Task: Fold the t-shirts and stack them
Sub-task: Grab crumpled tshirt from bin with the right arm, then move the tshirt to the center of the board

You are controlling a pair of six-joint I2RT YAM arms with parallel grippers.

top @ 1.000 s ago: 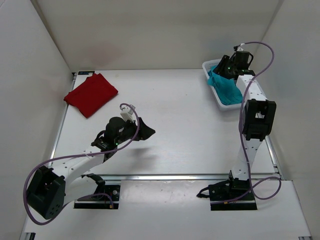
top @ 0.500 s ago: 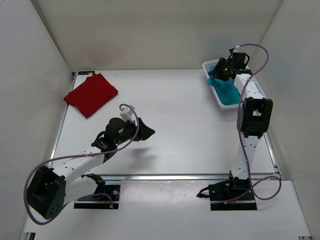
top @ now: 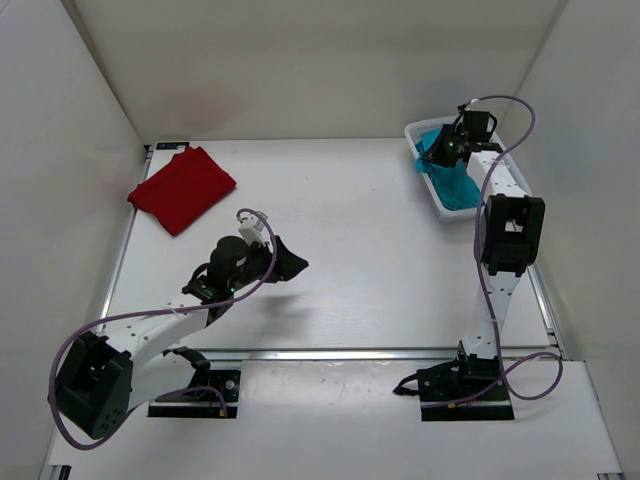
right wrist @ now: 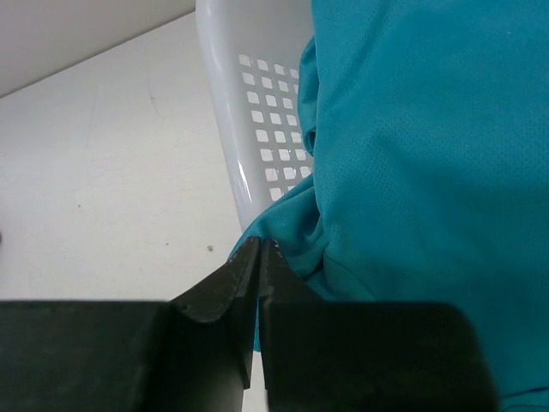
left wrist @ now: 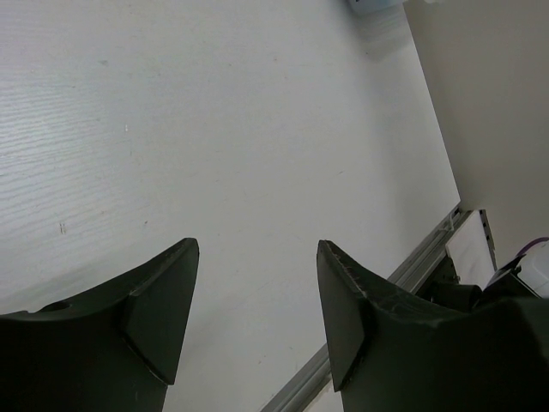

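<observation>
Two tools are in view, well apart from each other. The left tool (left wrist: 257, 249) hangs above the bare worktop (left wrist: 214, 120), its jaws wide with nothing between them. The dark red t-shirt (top: 182, 187) lies flat and folded on the worktop, beyond this tool and off to its left, well apart from it.

The right tool (right wrist: 259, 245) is at the white mesh basket (right wrist: 230, 129), its jaws pressed together to a thin line. The tips sit right at the edge of the teal-blue t-shirt (right wrist: 412, 172), where the cloth spills over the basket wall. Some cloth is caught between them. The shirt lies bunched in the basket, ahead and to the right of the tips. The perforated wall stands just ahead of them to the left.
</observation>
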